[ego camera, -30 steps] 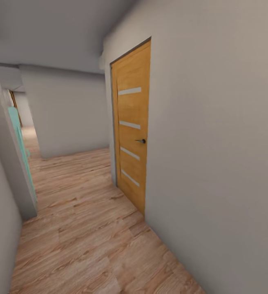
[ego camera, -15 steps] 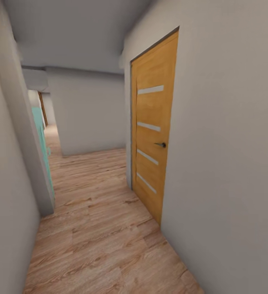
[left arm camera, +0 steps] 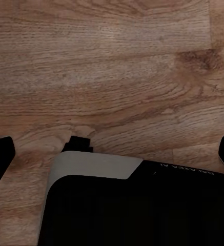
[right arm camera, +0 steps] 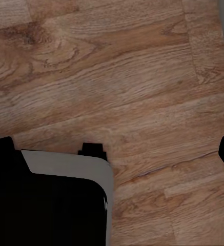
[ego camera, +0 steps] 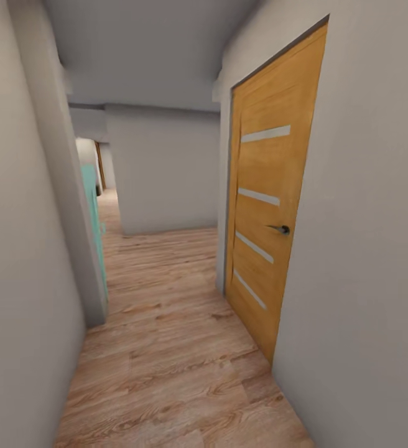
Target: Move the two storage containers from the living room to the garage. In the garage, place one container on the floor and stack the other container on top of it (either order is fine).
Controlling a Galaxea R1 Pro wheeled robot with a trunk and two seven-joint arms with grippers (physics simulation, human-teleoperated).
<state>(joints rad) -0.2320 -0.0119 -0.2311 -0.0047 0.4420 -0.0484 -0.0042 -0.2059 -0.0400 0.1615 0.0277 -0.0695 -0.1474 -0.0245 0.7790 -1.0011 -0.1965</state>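
Matt wood-grain plank floor (ego camera: 166,348); orange wooden door (ego camera: 269,205) with pale inset strips; smooth matt grey walls (ego camera: 366,249).

Narrow grey-walled hallway (ego camera: 378,249), wood plank floor (ego camera: 166,373), closed orange door (ego camera: 269,211) at right.

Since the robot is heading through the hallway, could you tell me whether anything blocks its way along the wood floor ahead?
Nothing visible lies on the wood plank floor. The orange door on the right is shut, and the corridor stays open past the teal furniture on the left.
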